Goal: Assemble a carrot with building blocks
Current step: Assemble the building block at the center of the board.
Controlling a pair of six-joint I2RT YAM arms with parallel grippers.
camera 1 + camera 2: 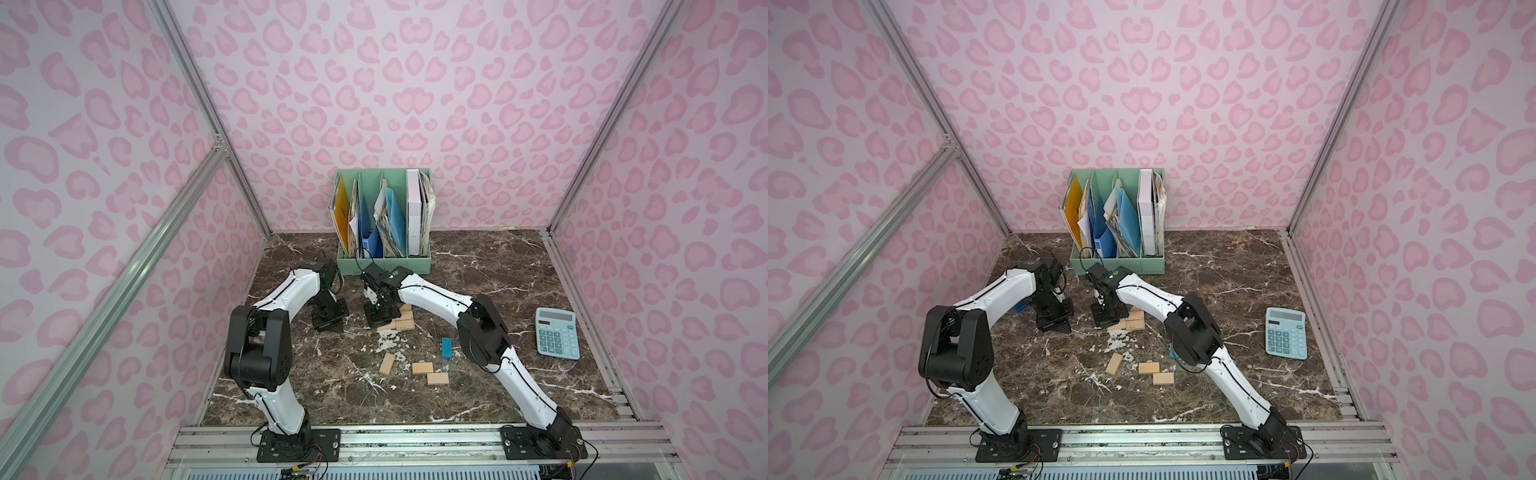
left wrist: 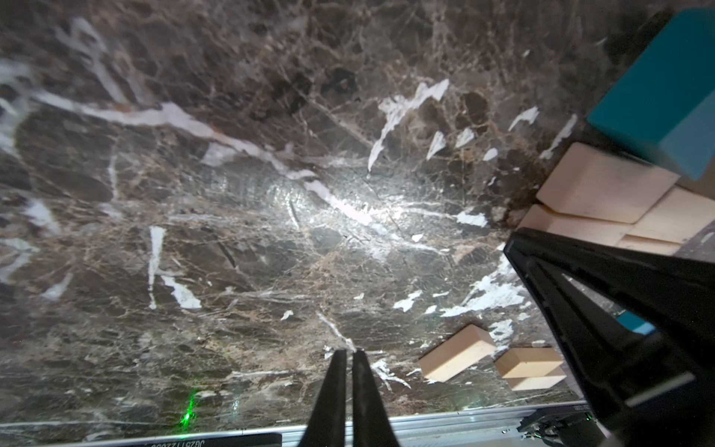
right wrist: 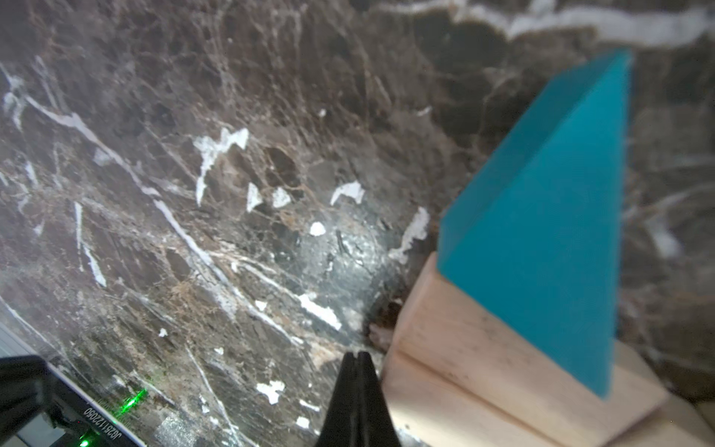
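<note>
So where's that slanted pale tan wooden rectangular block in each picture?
Both top views: slanted tan block below centre, left of a pair of tan wooden blocks.
Left wrist: the block lies between the left gripper and that pair.
Right wrist: not in it.
Shared landmark: that pair.

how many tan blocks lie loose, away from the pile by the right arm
3, toward the front: slanted block, middle block right of it, front block nearest the base rail. More may be hidden.

calculator [image 1: 557,332] right of blocks [image 1: 405,322], organizer [image 1: 420,265] behind
</note>
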